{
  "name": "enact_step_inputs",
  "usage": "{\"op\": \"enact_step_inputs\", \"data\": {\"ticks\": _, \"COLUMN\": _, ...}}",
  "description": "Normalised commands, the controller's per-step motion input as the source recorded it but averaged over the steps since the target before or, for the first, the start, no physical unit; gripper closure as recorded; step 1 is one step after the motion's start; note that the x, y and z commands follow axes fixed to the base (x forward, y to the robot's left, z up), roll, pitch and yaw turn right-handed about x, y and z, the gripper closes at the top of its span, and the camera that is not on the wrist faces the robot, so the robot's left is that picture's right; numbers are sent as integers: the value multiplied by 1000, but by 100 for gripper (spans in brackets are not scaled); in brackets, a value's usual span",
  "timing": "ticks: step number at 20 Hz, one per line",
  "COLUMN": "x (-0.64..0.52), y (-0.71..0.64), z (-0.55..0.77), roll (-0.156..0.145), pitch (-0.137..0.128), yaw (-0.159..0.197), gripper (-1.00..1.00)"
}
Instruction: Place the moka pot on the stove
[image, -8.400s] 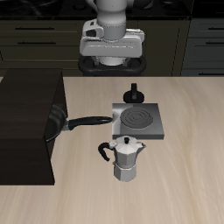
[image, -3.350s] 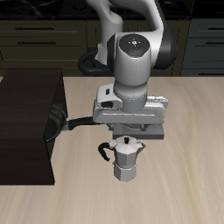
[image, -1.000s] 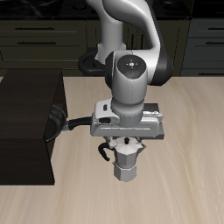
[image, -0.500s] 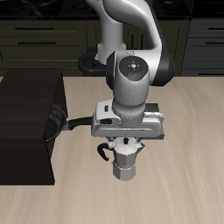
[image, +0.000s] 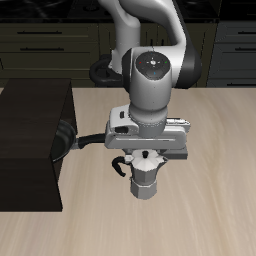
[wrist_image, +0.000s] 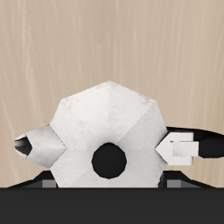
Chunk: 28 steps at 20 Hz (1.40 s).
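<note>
Silver moka pot (wrist_image: 103, 131) under the hand (image: 148, 152), grip unclear; stove (image: 181, 125) only in exterior view.

Moka pot (image: 147, 176) near the counter's (image: 215, 210) middle, stove (image: 183, 150) just behind it, frying pan (image: 70, 140) beside the stove.

The arm (image: 140, 30) is glossy light grey, built of thick rounded segments joined by smooth curved elbows. Just above the pincer (image: 148, 160) sits a large drum-shaped wrist joint (image: 158, 72) with a dark grey cap and a small pale dot at its centre. Directly over the pincer is a wide, boxy white hand block (image: 147, 132) with darker grey recesses and edges. In the wrist view the pincer's housing shows as a black band with small grey stubs (wrist_image: 112, 194).
</note>
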Motion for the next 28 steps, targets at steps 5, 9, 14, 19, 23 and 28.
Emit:
{"op": "enact_step_inputs", "data": {"ticks": 5, "x": -137, "y": 19, "z": 431, "roll": 1, "pitch": -61, "yaw": 1, "gripper": 100}}
{"op": "enact_step_inputs", "data": {"ticks": 9, "x": -135, "y": -6, "z": 290, "roll": -6, "pitch": -40, "yaw": 5, "gripper": 100}}
{"op": "enact_step_inputs", "data": {"ticks": 14, "x": -207, "y": -2, "z": 232, "roll": 1, "pitch": -4, "yaw": -3, "gripper": 100}}
{"op": "enact_step_inputs", "data": {"ticks": 19, "x": -263, "y": 50, "z": 322, "roll": 27, "pitch": -41, "yaw": -4, "gripper": 100}}
{"op": "enact_step_inputs", "data": {"ticks": 23, "x": -275, "y": 61, "z": 237, "roll": 8, "pitch": -34, "yaw": -4, "gripper": 100}}
{"op": "enact_step_inputs", "data": {"ticks": 28, "x": -294, "y": 104, "z": 210, "roll": 61, "pitch": -15, "yaw": -6, "gripper": 100}}
